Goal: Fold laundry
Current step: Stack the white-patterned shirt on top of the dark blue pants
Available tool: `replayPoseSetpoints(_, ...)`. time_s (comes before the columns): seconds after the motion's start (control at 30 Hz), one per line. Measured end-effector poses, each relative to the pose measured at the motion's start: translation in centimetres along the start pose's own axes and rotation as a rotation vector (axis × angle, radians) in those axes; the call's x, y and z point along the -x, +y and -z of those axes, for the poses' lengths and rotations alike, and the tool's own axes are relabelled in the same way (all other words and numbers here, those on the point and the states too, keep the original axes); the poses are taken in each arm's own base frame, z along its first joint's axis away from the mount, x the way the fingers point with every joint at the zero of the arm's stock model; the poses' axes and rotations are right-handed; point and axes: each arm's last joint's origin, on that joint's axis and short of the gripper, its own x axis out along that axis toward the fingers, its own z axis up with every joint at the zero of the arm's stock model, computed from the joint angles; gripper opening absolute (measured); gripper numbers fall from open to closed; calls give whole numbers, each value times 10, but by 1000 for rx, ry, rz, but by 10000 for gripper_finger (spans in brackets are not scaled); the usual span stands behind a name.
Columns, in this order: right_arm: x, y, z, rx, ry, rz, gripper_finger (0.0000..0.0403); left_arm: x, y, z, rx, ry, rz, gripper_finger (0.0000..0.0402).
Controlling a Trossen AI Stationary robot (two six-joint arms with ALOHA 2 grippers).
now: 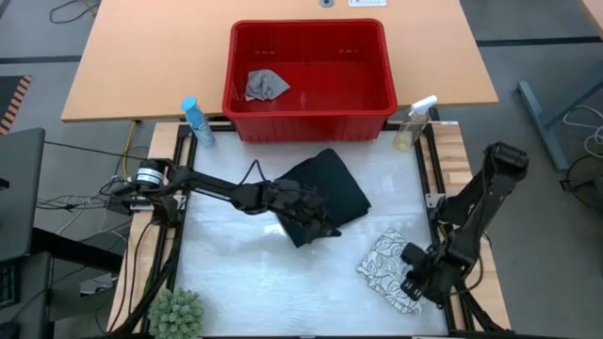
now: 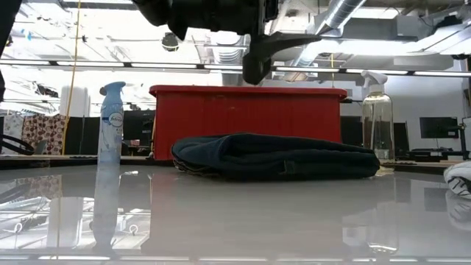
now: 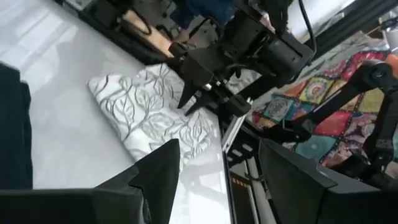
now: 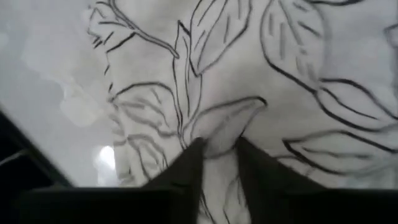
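The right gripper (image 4: 217,158) is closing just over the soft white leaf-print cloth (image 1: 388,269), folded at the table's (image 1: 236,273) near right. The left gripper (image 3: 217,180), fingers part open and empty, hovers over the near edge of the folded dark jeans (image 1: 325,193) at mid-table. A crumpled grey cloth (image 1: 266,85) lies in the red plastic basket (image 1: 377,108); no writing is legible

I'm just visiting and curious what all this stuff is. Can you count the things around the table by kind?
Clothes: 3: jeans, leaf cloth, grey cloth
Spray bottles: 2: blue bottle, clear bottle
Baskets: 1: red basket
Plants: 1: plant
Robot grippers: 2: left gripper, right gripper
Total: 9
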Motion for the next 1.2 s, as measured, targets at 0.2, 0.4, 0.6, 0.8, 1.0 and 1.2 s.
replayPoseSetpoints(0.2, -32, 15, -7, -19, -20, 4, 18, 1, 2, 2, 25, 52, 10, 210)
replayPoseSetpoints(0.4, -50, 34, -39, -8, -39, -74, 27, 2, 6, 10, 57, 174, 10, 210)
replayPoseSetpoints(0.6, -46, 52, -87, 70, -120, -114, 18, 4, 11, 14, 83, 257, 12, 210)
replayPoseSetpoints(0.8, -10, 73, -115, 193, -175, -183, 53, 17, 8, 6, 104, 345, 47, 210)
replayPoseSetpoints(1.0, 18, 84, -102, 209, -170, -262, 59, 18, 13, 27, 67, 426, -122, 210)
replayPoseSetpoints(1.2, 13, 86, -68, 154, -294, -222, 56, 13, 5, 44, -127, 398, -245, 210)
